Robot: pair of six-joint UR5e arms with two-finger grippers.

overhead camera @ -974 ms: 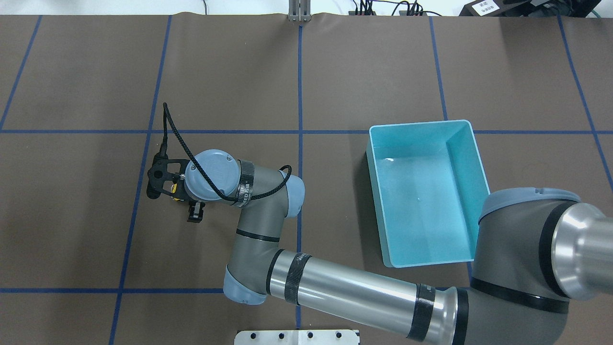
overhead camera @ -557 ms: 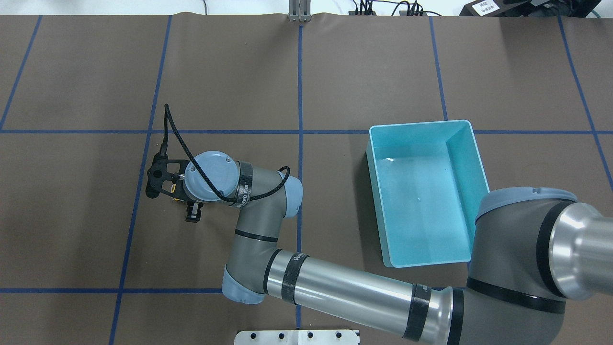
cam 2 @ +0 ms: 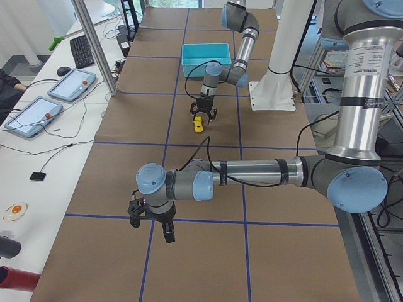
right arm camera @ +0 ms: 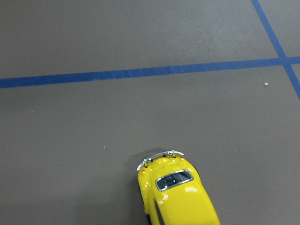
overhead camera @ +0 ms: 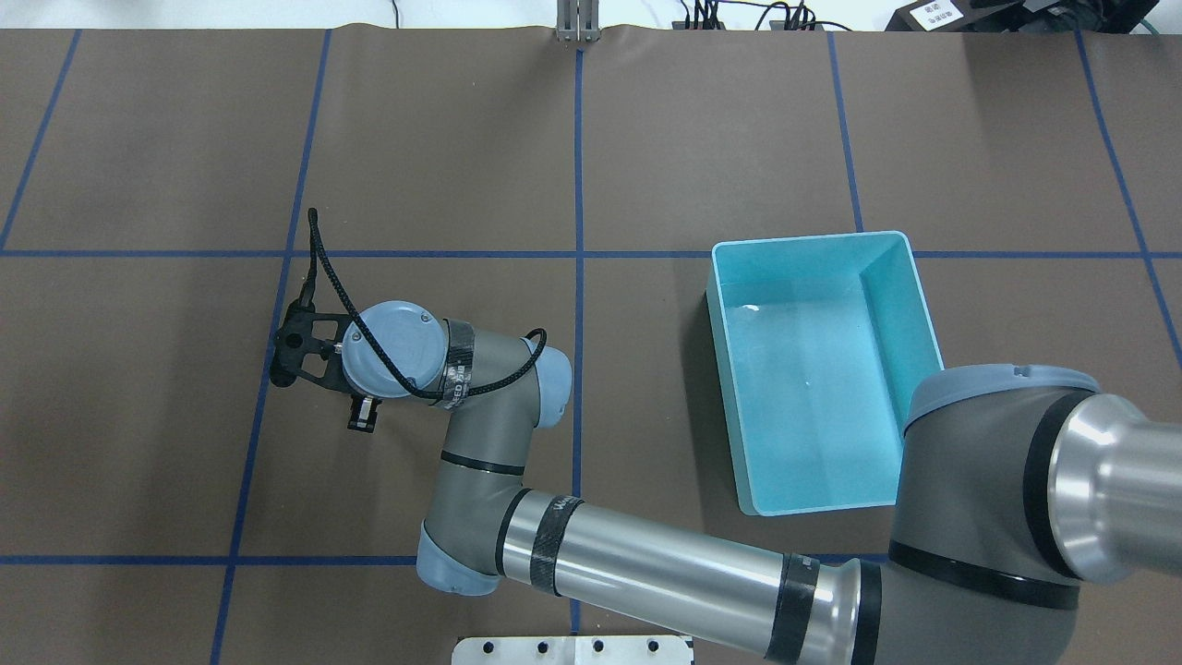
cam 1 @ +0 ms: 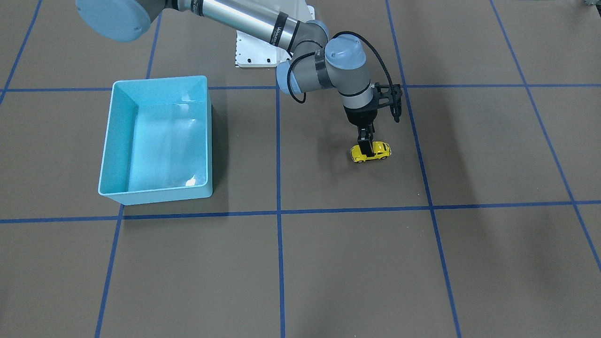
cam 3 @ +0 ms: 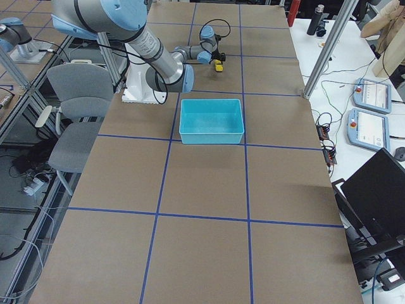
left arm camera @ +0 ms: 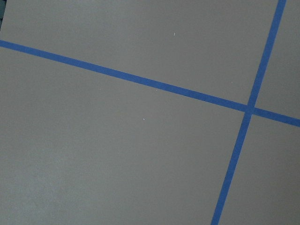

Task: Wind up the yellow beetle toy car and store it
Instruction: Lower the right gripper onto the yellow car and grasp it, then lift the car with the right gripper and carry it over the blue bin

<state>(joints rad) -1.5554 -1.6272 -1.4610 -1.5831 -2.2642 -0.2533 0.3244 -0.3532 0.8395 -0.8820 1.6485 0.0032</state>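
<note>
The right gripper (cam 1: 366, 150) is starting to close its jaws around the yellow beetle toy car (cam 1: 381, 150), which stands on the tabletop (cam 1: 328, 263), well apart from the light blue bin (cam 1: 155, 197). For the left gripper (cam 2: 168, 234), I cannot tell how the jaws stand.

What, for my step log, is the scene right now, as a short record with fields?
car: yellow beetle toy car, wheels on the table, outside the bin
right hand: low on the car, starting to close across its body
left hand: above bare table, far from the car; open or shut cannot be told
bin: light blue bin, no car in it, across a blue tape line from the car
stage: car not yet stored
</note>
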